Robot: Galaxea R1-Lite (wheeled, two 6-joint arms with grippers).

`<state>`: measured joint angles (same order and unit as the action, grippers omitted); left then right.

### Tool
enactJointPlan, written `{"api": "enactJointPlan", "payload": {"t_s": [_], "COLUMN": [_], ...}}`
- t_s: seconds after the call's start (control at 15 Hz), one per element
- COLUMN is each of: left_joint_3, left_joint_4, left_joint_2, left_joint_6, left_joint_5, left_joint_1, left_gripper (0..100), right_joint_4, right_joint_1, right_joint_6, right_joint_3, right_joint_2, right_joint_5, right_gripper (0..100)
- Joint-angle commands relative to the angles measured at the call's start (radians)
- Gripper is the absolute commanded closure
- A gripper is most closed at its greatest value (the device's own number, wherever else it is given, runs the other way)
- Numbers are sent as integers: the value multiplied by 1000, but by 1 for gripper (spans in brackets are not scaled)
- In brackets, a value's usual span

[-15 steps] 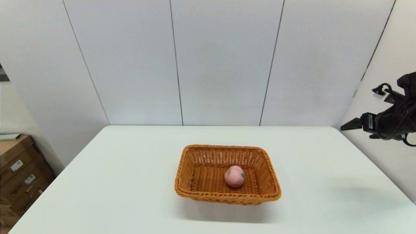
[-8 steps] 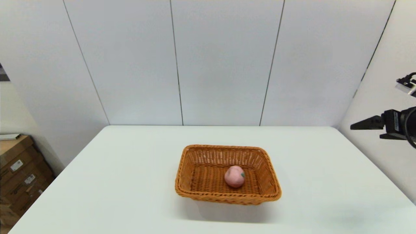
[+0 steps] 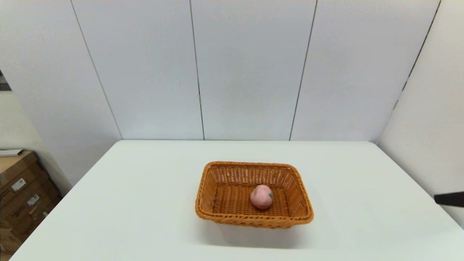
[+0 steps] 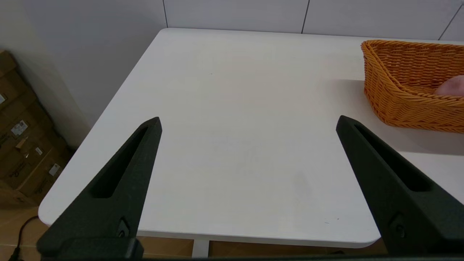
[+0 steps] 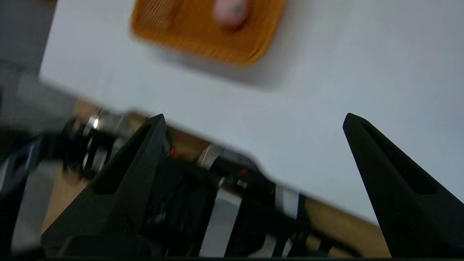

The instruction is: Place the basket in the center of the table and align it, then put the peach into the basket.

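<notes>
Since the peach (image 3: 261, 196) already lies on the woven floor of the basket (image 3: 253, 221), both parts of the task look done, and what is left seems to be only getting the arms out of the way.

Nearest, off the worktop's (image 3: 145, 203) near left corner, the left end effector (image 4: 248, 121) is parked with its fingers spread wide and nothing between them; from there the basket's end wall shows well apart from it. The right end effector (image 5: 253, 119) is likewise splayed and empty, looking down from above the near edge of the worktop, with the basket and peach well clear of it. From the head camera only a dark sliver shows at the worktop's right edge, probably part of that arm, touching nothing.

Farther in, the basket sits about midway between the left and right edges. Its long sides run close to parallel with the near edge, so the alignment reads as acceptable. The peach rests a little right of the basket's middle, upright enough that its green mark shows.
</notes>
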<state>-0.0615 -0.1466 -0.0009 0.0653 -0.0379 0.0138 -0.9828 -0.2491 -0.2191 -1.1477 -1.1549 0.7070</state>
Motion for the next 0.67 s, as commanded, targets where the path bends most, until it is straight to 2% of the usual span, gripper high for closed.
{"api": "enactJointPlan", "payload": {"t_s": [0.07, 0.4, 0.67], "left_joint_3": [0, 0, 0], "left_joint_4": [-2, -1, -1], "left_joint_2": [-1, -1, -1], "left_joint_6": [1, 2, 2], "left_joint_5": [-2, 0, 0], "left_joint_1": [0, 0, 0], "left_gripper": [0, 0, 0], "right_joint_4": [-183, -220, -214], "right_joint_1": [10, 10, 5], "right_joint_6": [-74, -74, -71], "right_joint_3": [-4, 3, 3], "right_joint_2": [153, 218, 219], "right_joint_5": [57, 60, 55], "right_gripper": [0, 0, 0]}}
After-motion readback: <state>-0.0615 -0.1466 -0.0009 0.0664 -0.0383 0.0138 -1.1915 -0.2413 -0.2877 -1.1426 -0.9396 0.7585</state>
